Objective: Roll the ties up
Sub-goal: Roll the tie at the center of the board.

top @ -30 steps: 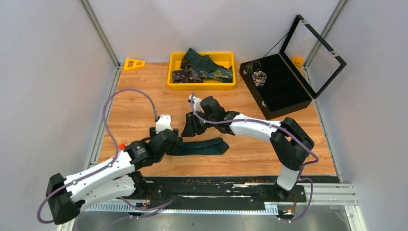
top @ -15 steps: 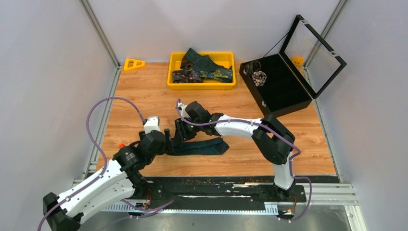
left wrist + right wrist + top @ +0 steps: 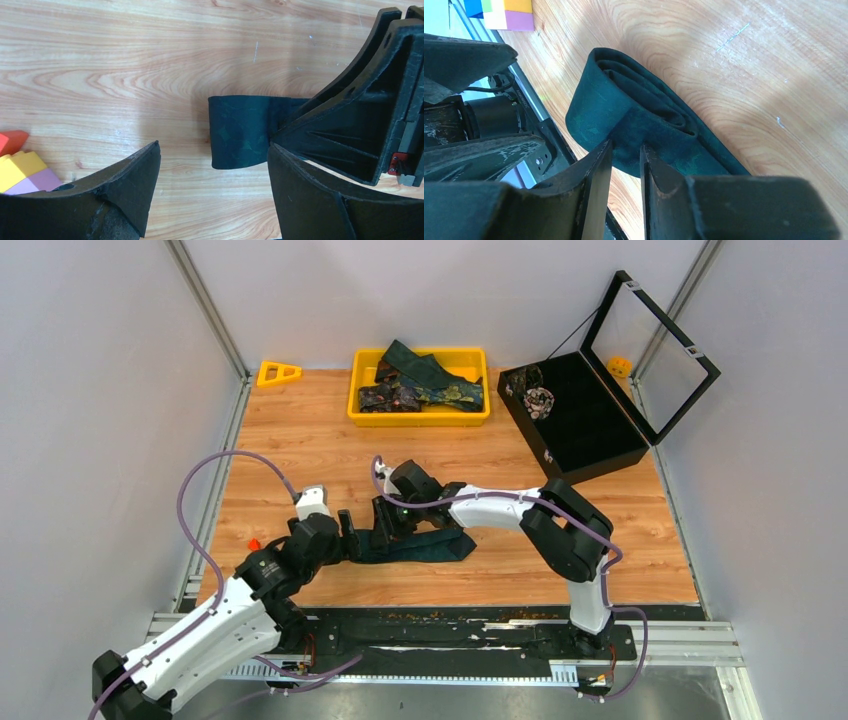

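A dark teal-green tie [image 3: 435,545] lies on the wooden table, its left end folded over into a loose flat roll [image 3: 634,112]. My right gripper [image 3: 388,528] is closing on that rolled end; the fabric is not yet pinched between its fingers [image 3: 625,150]. My left gripper [image 3: 352,538] is open just left of the roll. In the left wrist view the tie's end [image 3: 240,132] lies just beyond its fingertips [image 3: 214,149], apart from both fingers, with the right gripper's body [image 3: 360,115] over it. More ties [image 3: 420,380], teal and patterned, lie piled in the tray.
The yellow tray [image 3: 418,421] stands at the back centre. A black case [image 3: 585,430] with its clear lid [image 3: 650,350] open stands at back right, a rolled tie [image 3: 540,398] inside. A yellow triangle piece [image 3: 278,372] lies back left. A coloured block [image 3: 20,167] lies beside my left gripper.
My right gripper moved down and toward the front onto the tie's folded end. My left gripper drew back to the left and toward the front.
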You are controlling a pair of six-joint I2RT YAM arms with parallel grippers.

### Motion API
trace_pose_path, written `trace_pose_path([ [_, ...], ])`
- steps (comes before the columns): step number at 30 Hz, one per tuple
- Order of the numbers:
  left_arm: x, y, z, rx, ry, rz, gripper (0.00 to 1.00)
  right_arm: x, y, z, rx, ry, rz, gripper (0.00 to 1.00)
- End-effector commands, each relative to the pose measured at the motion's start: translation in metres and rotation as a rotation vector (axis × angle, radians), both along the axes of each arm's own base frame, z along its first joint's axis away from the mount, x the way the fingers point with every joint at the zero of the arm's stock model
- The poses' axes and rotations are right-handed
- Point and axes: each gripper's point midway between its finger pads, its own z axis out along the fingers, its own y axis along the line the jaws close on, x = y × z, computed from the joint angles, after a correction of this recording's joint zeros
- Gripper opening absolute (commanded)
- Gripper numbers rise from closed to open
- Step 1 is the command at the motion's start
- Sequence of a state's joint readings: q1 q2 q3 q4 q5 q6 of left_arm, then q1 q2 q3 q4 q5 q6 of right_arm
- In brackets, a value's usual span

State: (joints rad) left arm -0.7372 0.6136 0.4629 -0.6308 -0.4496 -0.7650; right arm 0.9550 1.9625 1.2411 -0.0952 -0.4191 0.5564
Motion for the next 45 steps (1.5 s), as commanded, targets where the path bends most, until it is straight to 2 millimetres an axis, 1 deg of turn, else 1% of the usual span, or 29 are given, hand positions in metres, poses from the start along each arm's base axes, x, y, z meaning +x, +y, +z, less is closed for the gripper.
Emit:
trace_pose_path([
  [1, 0.006, -0.013, 0.001, -0.086, -0.015, -0.023, 0.84, 0.001, 0.001, 0.003, 0.014, -0.032, -0.010, 0.28],
  [6, 0.007, -0.019, -0.005, -0.122, -0.010, -0.055, 0.83, 0.002, -0.001, 0.000, 0.008, -0.034, -0.009, 0.27],
  [9, 0.009, -0.021, -0.012, -0.146, -0.004, -0.066, 0.83, 0.002, -0.001, -0.004, 0.001, -0.032, -0.009, 0.27],
  [13, 0.011, -0.028, -0.019, -0.226, 0.003, -0.098, 0.82, 0.003, -0.002, -0.008, -0.005, -0.026, -0.008, 0.26],
  [24, 0.014, -0.035, -0.037, -0.365, 0.021, -0.139, 0.71, 0.005, -0.004, -0.018, -0.013, -0.009, -0.005, 0.26],
  [30, 0.009, -0.040, -0.052, -0.409, 0.051, -0.155, 0.66, 0.006, -0.007, -0.023, -0.022, -0.003, -0.006, 0.25],
  [35, 0.008, -0.044, -0.060, -0.431, 0.071, -0.160, 0.59, 0.008, -0.009, -0.024, -0.023, -0.003, -0.007, 0.25],
  [39, 0.009, -0.047, -0.064, -0.440, 0.076, -0.165, 0.51, 0.008, -0.009, -0.024, -0.024, -0.001, -0.005, 0.25],
  [45, 0.011, -0.047, -0.065, -0.433, 0.080, -0.168, 0.39, 0.011, -0.009, -0.016, -0.014, -0.011, -0.004, 0.25],
])
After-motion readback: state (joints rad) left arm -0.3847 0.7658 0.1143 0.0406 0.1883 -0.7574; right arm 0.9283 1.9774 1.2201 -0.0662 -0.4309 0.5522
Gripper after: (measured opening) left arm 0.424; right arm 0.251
